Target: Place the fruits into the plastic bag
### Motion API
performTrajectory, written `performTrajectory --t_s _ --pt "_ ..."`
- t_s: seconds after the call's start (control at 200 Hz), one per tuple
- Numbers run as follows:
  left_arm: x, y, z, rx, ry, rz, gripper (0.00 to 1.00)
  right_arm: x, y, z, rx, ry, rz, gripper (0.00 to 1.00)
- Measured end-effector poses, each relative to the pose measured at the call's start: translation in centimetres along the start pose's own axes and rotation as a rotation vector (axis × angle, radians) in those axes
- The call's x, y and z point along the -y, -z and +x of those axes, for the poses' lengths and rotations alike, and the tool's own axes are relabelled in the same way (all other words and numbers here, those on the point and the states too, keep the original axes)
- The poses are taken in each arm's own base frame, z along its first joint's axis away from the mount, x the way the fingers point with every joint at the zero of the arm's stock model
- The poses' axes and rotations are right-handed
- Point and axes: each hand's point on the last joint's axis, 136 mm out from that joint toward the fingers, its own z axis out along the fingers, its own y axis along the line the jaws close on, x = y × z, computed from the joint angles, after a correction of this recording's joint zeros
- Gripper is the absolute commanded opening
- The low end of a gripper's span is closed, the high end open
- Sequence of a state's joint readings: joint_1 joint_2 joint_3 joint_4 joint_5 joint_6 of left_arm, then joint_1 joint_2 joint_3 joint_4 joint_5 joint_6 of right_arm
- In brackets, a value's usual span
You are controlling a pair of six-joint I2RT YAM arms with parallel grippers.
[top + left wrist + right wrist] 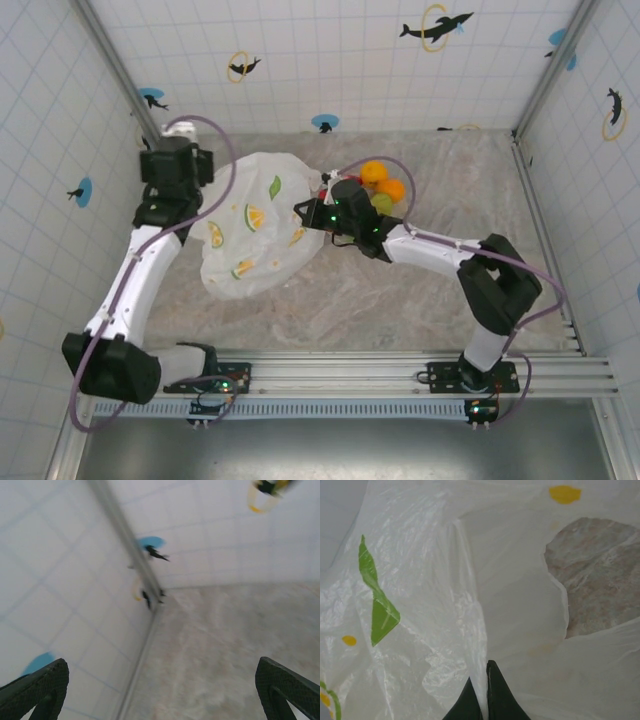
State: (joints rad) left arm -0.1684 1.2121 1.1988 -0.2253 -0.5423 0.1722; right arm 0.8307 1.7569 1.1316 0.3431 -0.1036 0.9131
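Observation:
The white translucent plastic bag (250, 225), printed with lemon slices and green leaves, hangs spread out left of centre over the table. My right gripper (303, 211) is at its right edge, shut on a fold of the bag film (470, 605), and the thin plastic runs between the dark fingertips (496, 692). Behind the right wrist sit the fruits: two oranges (374, 172) (392, 188) and a yellow-green one (382, 204), with a bit of red (325, 184) beside the gripper. My left gripper (178, 160) hangs at the bag's back left, open, with nothing between its wide-spread fingers (45, 685).
Tiled walls with dolphin stickers enclose the marbled table (400, 290). A metal corner post (135, 560) stands close ahead of the left gripper. A hole in the bag, seen from the right wrist, shows bare table (600, 575).

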Motion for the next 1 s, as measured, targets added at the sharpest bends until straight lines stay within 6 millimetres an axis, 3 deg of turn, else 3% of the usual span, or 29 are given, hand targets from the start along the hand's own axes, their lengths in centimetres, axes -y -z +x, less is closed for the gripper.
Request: performTrajectory --t_s 0.11,0.2,0.265,0.385,0.505,0.55,0.681,0.746,0.876,0.996 --pt "-2.9 2.8 -2.1 0.100 0.114 -0.042 0.98 1.6 -2.6 0.1 0.055 -0.139 0.057 0.00" --pt "-3.4 4.5 -2.9 0.147 0.190 -0.009 0.98 1.9 -5.4 0.4 0.081 -0.233 0.078 0.00" --pt "-3.0 5.1 -2.5 0.154 0.228 0.031 0.98 1.8 -7.1 0.4 0.100 -0.291 0.082 0.00" --pt "-1.2 5.0 0.4 0.102 0.255 0.108 0.98 0.8 -9.6 -0.2 0.137 -0.367 0.074 0.00" --pt "0.7 4.5 3.0 0.033 0.258 0.170 0.98 -1.0 -11.4 -1.7 0.152 -0.363 0.034 0.34" --pt "1.2 4.4 3.7 0.011 0.264 0.189 0.98 -1.7 -11.7 -2.3 0.147 -0.352 0.013 0.42" --pt "3.1 4.2 5.4 -0.038 0.312 0.266 0.97 -1.8 -11.5 -3.4 0.110 -0.265 -0.012 0.63" --pt "4.3 4.0 6.5 -0.073 0.348 0.307 0.96 0.0 -10.8 -3.2 0.084 -0.213 0.013 0.72" --pt "7.5 3.6 9.0 -0.159 0.393 0.390 0.96 4.5 -7.9 -2.0 0.022 -0.094 0.099 0.79" --pt "10.5 3.4 10.4 -0.225 0.399 0.452 0.96 6.5 -5.3 -2.6 -0.012 0.039 0.124 0.90"
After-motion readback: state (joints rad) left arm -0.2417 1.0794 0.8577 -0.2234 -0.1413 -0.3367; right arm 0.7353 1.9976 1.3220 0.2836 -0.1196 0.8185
